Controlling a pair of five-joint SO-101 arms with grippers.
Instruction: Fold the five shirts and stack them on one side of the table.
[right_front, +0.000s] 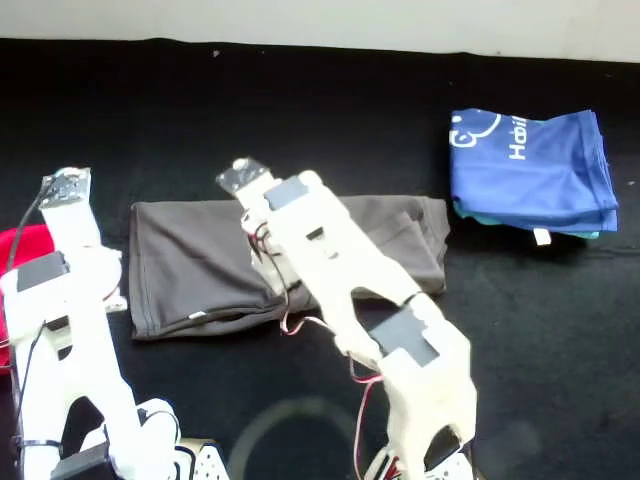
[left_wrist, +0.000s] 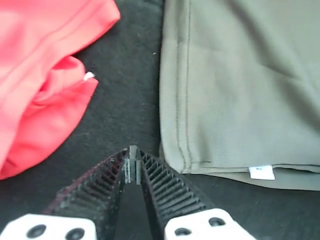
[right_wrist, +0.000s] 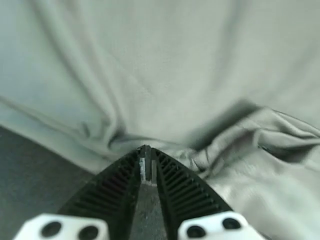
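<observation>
The red shirt is lying crumpled to the left of the grey shirt. The picture edge is cutting most of it off, so I cannot say how it is spread; it seems to be waiting for its turn. The left gripper is hanging over the strip of black table between the red shirt and the grey shirt's left hem. Its jaws are pressing together with nothing between them, and I judge it is placed there to be near that hem.

The grey shirt is lying in the middle, partly folded, with a white label showing at its near edge. The right gripper is sitting over the grey shirt by its near edge, jaws together. Whether they are pinching any cloth I cannot tell, because the tips are hiding the fold. In the high view the right arm is covering the shirt's middle.

Well to the right of the grey shirt, the blue shirt is resting folded on a teal one, probably as the start of the stack. What else is lying under it is hard to make out.
</observation>
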